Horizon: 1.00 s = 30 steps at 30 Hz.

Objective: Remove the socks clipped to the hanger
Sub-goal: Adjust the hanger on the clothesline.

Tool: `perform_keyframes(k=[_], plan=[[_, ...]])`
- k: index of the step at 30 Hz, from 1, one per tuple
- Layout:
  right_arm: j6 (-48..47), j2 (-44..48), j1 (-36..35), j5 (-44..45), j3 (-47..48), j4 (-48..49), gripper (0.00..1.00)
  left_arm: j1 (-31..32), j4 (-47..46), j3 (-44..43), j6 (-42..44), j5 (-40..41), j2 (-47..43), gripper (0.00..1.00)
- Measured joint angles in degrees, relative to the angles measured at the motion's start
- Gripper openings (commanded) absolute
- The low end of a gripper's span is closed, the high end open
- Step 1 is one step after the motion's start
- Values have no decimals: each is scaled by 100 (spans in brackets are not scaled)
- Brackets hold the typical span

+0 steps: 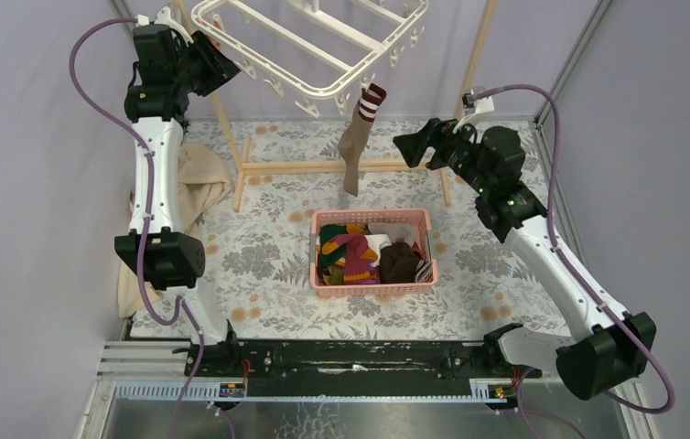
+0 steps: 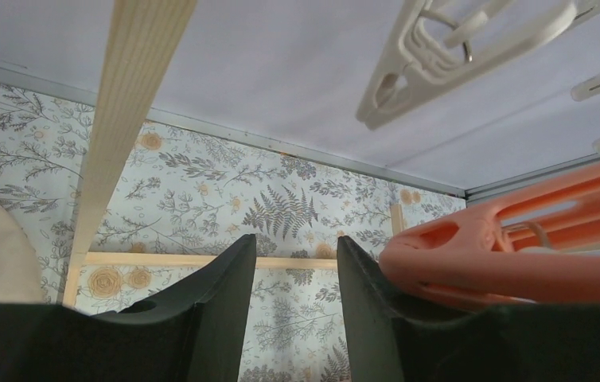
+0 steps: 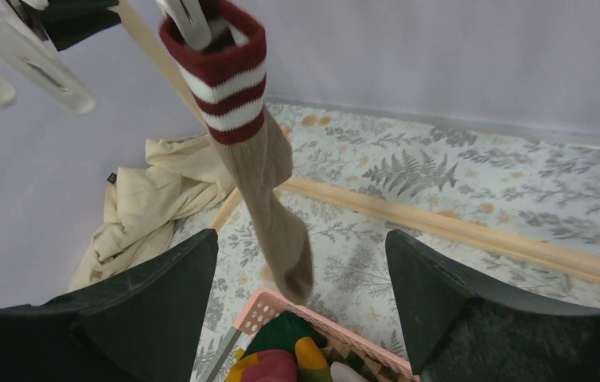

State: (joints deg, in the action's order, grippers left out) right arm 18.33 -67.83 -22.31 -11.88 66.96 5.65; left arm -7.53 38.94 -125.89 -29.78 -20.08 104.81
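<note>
The white hanger [image 1: 314, 46] hangs at the top centre. One sock [image 1: 357, 137], brown with a maroon-and-white striped cuff, dangles from a clip on its near edge. My right gripper [image 1: 410, 146] is open just right of that sock. In the right wrist view the sock [image 3: 261, 175] hangs ahead of the wide-open gripper [image 3: 301, 239], not touching it. My left gripper [image 1: 222, 69] is high at the hanger's left corner. In its wrist view it [image 2: 297, 239] is open and empty, with a pink-orange plastic clip [image 2: 504, 255] against the outside of one finger and a white clip [image 2: 440, 56] above.
A pink basket [image 1: 373, 291] on the floral mat holds several removed socks; its rim shows in the right wrist view [image 3: 261, 306]. The light wooden pole frame [image 1: 323, 167] stands behind it, with one pole close in the left wrist view [image 2: 122, 135]. A beige cloth [image 1: 197, 178] lies at the left.
</note>
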Motion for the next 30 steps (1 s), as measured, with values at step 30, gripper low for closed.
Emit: perform_keyframes(k=[30], plan=[[160, -2983, -844, -70, 479, 2184, 44, 0, -11, 72, 146, 24, -48, 50]])
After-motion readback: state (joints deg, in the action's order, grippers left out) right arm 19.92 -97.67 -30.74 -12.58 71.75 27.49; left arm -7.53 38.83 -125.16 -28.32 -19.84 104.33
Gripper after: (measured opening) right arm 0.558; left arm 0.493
